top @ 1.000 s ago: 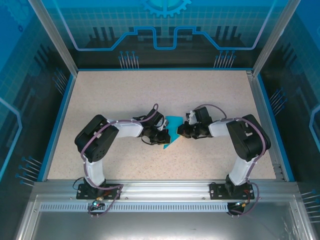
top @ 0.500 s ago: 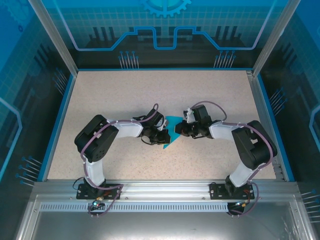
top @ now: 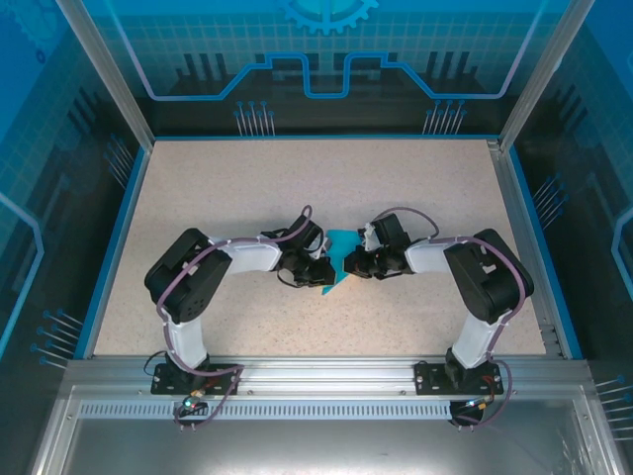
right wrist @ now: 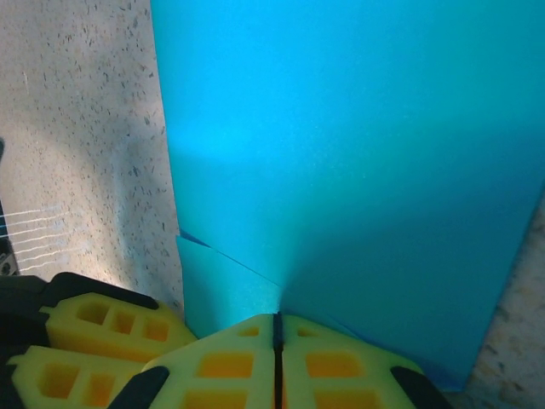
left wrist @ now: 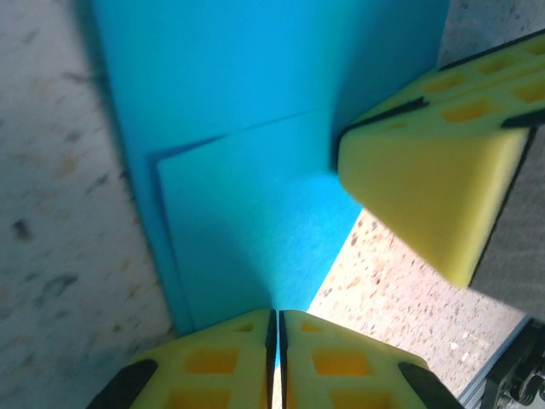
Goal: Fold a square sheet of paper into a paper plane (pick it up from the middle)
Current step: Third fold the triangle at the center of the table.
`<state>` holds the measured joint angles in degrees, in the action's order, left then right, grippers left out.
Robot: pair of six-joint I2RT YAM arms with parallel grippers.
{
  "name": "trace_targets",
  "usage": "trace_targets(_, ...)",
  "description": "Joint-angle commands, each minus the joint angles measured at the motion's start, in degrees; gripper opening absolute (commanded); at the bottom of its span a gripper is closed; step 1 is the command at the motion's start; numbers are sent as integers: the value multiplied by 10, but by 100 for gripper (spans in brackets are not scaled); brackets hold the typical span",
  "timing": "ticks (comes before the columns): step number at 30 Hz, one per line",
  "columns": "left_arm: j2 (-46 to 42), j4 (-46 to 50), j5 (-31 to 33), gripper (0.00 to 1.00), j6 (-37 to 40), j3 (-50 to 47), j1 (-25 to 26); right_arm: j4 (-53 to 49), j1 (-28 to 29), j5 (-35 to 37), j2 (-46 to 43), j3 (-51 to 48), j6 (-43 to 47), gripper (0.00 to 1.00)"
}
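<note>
Table [top: 227,198]: one, speckled beige, with a blue rim.

Arms: two. The left arm [top: 247,257] and the right arm [top: 475,267] both bend inward and meet near the table centre.

Sheet of paper [top: 341,242]: one, cyan, partly folded, lying at the table centre between the two wrists. Its narrow tip points to about 7 o'clock. The left wrist view shows at least two overlapping layers [left wrist: 255,230].

Grippers: two.
- Left gripper [left wrist: 278,319] is at the sheet's 9 o'clock. Its pads are starting to open at the paper edge at the seam.
- Right gripper [right wrist: 277,324] is at the sheet's 3 o'clock. Its pads are pressed together on top of the sheet.

Yellow pads: two per gripper. One right-hand pad [left wrist: 426,187] sits on the sheet at 2 o'clock in the left wrist view. Both left-hand pads [right wrist: 102,328] show at 8 o'clock in the right wrist view.
</note>
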<state>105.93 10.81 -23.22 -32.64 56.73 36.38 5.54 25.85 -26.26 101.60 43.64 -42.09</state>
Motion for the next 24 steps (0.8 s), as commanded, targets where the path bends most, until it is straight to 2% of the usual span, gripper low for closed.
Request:
trace_targets(1, -45, 55, 9, 13, 12, 0, -2, -48, 5, 41, 23, 0, 14, 8)
trace_targets(5, -63, 48, -19, 15, -5, 16, -2, -61, 8, 44, 21, 5, 19, 9)
trace_targets(12, -15, 18, -80, 16, -27, 20, -1, -73, 9, 54, 20, 8, 23, 8)
trace_targets(18, 13, 18, -71, 15, -36, -3, -5, -77, 9, 57, 20, 7, 25, 9)
trace_targets(24, 17, 35, -29, 14, -34, -41, -11, -87, 9, 63, 15, 3, 31, 9)
